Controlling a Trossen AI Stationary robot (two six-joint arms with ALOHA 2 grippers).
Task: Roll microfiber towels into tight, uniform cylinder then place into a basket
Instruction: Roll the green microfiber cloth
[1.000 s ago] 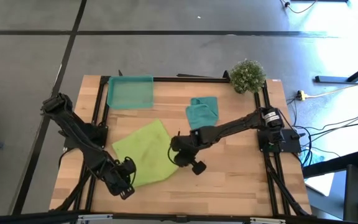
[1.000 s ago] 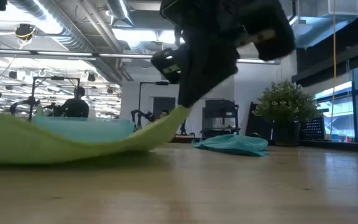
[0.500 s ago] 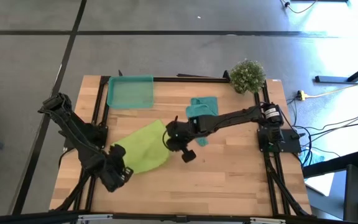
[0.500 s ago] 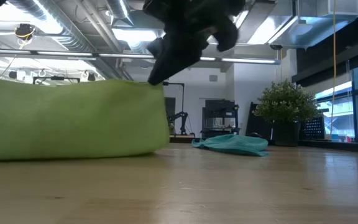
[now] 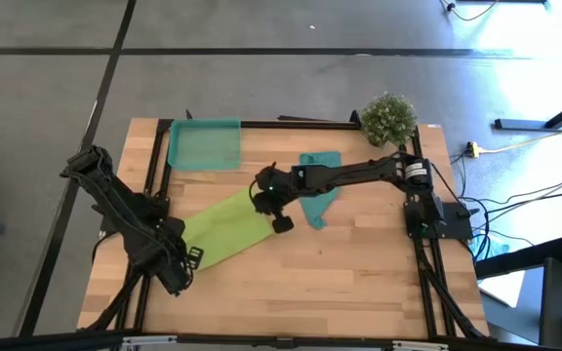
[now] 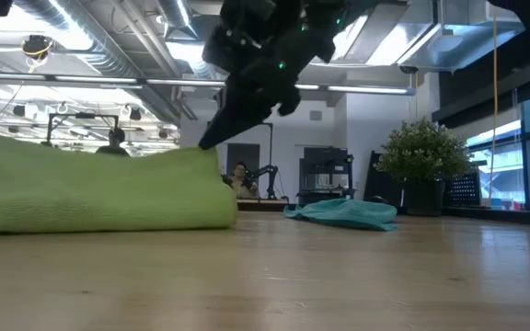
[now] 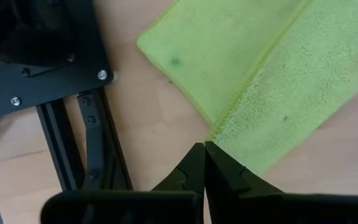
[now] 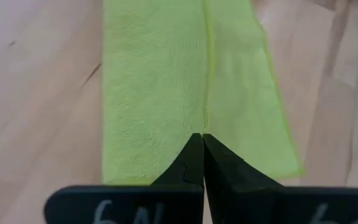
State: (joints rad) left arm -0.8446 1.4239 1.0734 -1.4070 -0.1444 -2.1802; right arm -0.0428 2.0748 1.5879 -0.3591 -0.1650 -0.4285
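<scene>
On the wooden table (image 5: 359,263), both clenched grippers pinch the folded green towel (image 5: 224,226)'s ends: left gripper (image 5: 185,259), right gripper (image 5: 264,198).

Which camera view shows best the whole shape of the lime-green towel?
The high view: the lime-green towel lies as one folded strip, mostly visible. The low view shows only its side edge; both wrist views show only parts.

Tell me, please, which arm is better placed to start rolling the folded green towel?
Probably the left: its gripper sits at the lime-green towel's short near end. The right gripper holds the far end.
</scene>
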